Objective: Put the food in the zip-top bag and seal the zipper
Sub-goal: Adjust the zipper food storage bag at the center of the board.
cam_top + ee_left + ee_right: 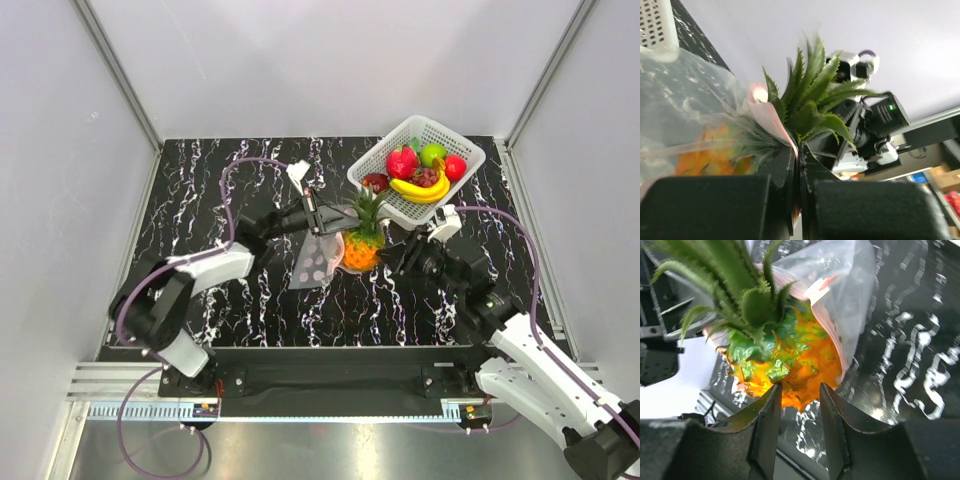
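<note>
Near the middle of the surface (200, 200), a little toward its right edge, the pineapple (362, 252) sits with its orange body partly inside the mouth of the zip-top bag (318, 262), while the green crown sticks out past the pink zipper (771, 116). Its long axis runs from the near edge toward the far edge, with the crown pointing to the far right corner, where the white basket (420, 130) stands. I cannot tell if the fruit leans or lies flat. The left jaws are clenched on the zipper strip just beside the crown, and the bag runs from this grip toward the near edge. The right jaws stand apart, released, with the bottom of the pineapple just at their tips; I see no grip on it. I judge the pineapple to be light, hard and a little slippery, so I would take it across the body. I would not take it by the leaves, which look thin and may bend. The bag is thin and crinkly, and I think it will collapse if the strip is let go, so the stiffer zipper edge is the right place to hold it. The dark grape pieces (427, 177) are in the basket, well apart from the bag.
</note>
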Available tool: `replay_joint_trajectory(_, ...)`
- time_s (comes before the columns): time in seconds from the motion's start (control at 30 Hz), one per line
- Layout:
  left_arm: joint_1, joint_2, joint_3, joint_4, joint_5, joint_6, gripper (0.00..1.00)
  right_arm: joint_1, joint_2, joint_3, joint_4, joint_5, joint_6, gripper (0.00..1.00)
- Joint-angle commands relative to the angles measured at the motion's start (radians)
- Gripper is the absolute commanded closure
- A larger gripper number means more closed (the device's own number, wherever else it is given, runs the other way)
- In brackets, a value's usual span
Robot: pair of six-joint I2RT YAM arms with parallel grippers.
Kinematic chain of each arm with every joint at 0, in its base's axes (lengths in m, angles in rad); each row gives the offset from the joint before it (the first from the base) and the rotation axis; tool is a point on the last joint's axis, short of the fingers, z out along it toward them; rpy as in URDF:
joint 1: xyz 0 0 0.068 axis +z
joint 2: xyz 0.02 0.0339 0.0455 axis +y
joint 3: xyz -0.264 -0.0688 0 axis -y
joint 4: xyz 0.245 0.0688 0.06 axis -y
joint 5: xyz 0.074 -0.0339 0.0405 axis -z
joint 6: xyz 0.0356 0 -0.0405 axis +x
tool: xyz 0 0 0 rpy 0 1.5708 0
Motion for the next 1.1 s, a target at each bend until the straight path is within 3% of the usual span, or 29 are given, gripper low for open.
replay_joint_trajectory(0.0, -0.037, 0.132, 0.021, 0.293, 0.074, -0.122, 1.00, 0.010, -0.037, 0.041, -0.023, 0.076, 0.008, 0.57)
replay_joint_trajectory(0.17, -0.030, 0.349, 0.090, 0.558, 0.119, -0.280, 1.00, 0.009, 0.009, 0.099, -0.176, 0.179, -0.005, 0.53)
replay_joint_trajectory(0.33, -0.021, 0.558, 0.162, 0.784, 0.123, -0.433, 1.00, 0.007, 0.119, 0.087, -0.169, 0.185, -0.008, 0.50)
replay_joint_trajectory(0.7, 0.052, 0.616, 0.184, 0.767, 0.160, -0.435, 1.00, -0.002, 0.196, 0.068, -0.113, 0.175, -0.003, 0.47)
replay_joint_trajectory(0.9, 0.073, 0.665, 0.193, 0.775, 0.176, -0.435, 1.00, -0.002, 0.130, 0.120, -0.259, 0.205, -0.011, 0.42)
replay_joint_trajectory(1.07, 0.087, 0.684, 0.191, 0.770, 0.173, -0.423, 1.00, -0.002, 0.124, 0.140, -0.391, 0.214, 0.053, 0.48)
